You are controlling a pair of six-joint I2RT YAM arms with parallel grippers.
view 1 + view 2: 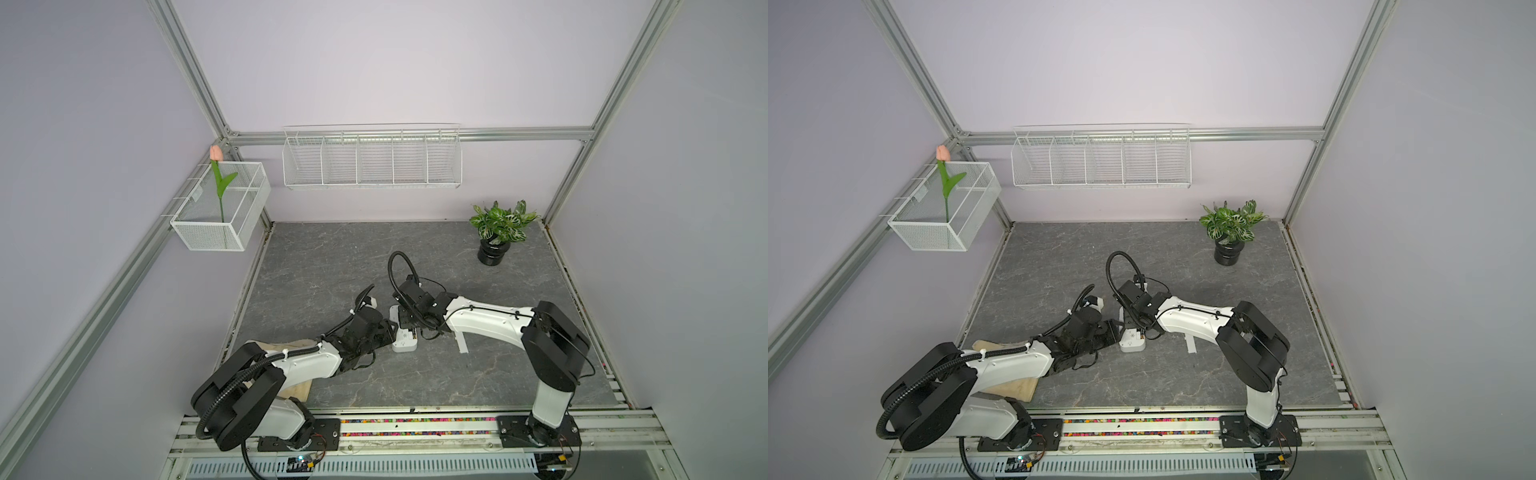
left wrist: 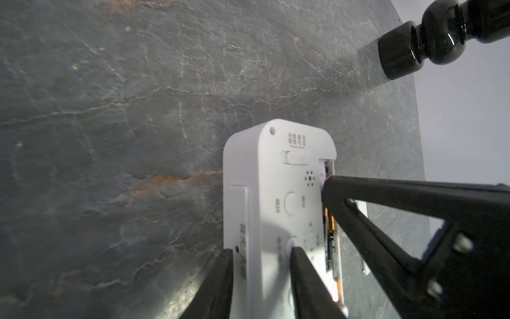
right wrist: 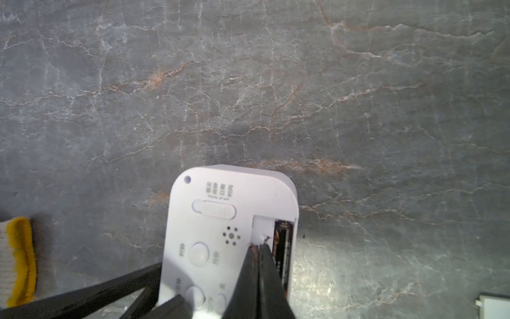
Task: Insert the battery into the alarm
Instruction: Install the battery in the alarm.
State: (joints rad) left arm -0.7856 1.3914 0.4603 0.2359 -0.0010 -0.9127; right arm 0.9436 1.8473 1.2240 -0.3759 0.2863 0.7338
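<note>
pressing, jaws together, into the white rounded plastic alarm [image 3: 220,221], right gripper [image 3: 259,245] may skid, popping the black-and-gold cylindrical battery [image 2: 330,243] out; left gripper [image 2: 262,251] clamps the alarm's end

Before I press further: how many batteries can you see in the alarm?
1: a battery lies in the open slot of the alarm, beside the shut right gripper. Another may be hidden under it.
</note>
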